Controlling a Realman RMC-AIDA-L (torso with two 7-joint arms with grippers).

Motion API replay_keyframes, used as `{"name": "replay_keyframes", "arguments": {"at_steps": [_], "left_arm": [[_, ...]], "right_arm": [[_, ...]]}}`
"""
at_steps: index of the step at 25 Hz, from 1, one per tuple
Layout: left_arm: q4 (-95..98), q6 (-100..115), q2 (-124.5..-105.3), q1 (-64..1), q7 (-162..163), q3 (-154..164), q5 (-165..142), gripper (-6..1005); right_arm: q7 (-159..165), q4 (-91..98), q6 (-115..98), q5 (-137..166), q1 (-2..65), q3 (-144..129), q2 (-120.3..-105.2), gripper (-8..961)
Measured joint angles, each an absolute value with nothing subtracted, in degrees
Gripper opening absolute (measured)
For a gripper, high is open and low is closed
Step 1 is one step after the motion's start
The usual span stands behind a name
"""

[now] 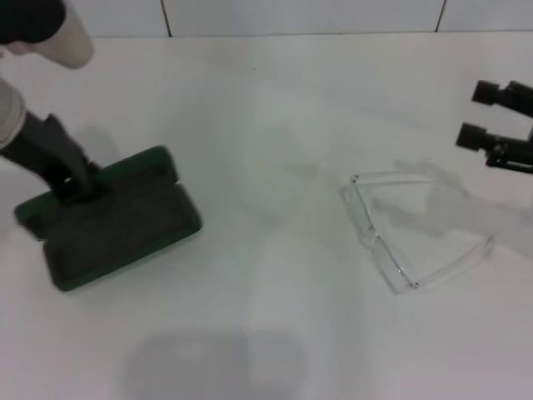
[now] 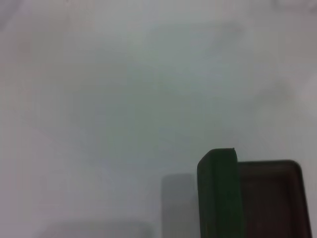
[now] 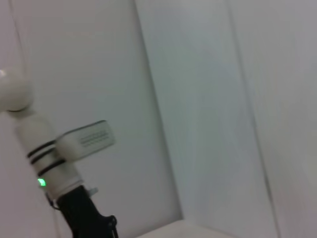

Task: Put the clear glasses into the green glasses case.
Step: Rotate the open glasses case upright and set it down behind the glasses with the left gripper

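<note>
Dark green glasses case (image 1: 112, 225) with darker, near-black inside. Colourless, see-through clear glasses (image 1: 408, 233). Plain white table (image 1: 266, 333). Black left gripper (image 1: 71, 179); black right gripper (image 1: 491, 117). White tiled wall (image 1: 300, 15), dark seams.

The clear glasses (image 1: 412, 229) look like see-through plastic, smooth and a little shiny along the edges. The green glasses case (image 1: 108, 225) has a hard, smooth green shell with a dull shine, and its inside looks dark and matt. The bench (image 1: 266, 108) is white, smooth and flat, with a soft shine. The left gripper (image 1: 71, 179) is matt black, and the right gripper (image 1: 500, 125) looks like black plastic too.
</note>
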State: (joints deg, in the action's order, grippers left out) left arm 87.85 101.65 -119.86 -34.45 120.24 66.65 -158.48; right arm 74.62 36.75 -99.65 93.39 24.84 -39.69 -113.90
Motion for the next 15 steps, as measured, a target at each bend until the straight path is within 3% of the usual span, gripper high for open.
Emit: {"name": "replay_keyframes", "arguments": {"at_steps": [6, 15], "left_arm": [[99.15, 101.06, -119.89, -31.5, 125.85, 78.34, -155.83, 206], [99.34, 92.62, -119.88, -31.21, 131.63, 92.77, -157.97, 206]], "right_arm": [[72.04, 34.5, -101.85, 93.4, 23.12, -30.21, -113.9, 854], [66.28, 29.86, -109.79, 93.33, 18.18, -6.89, -114.0, 854]]}}
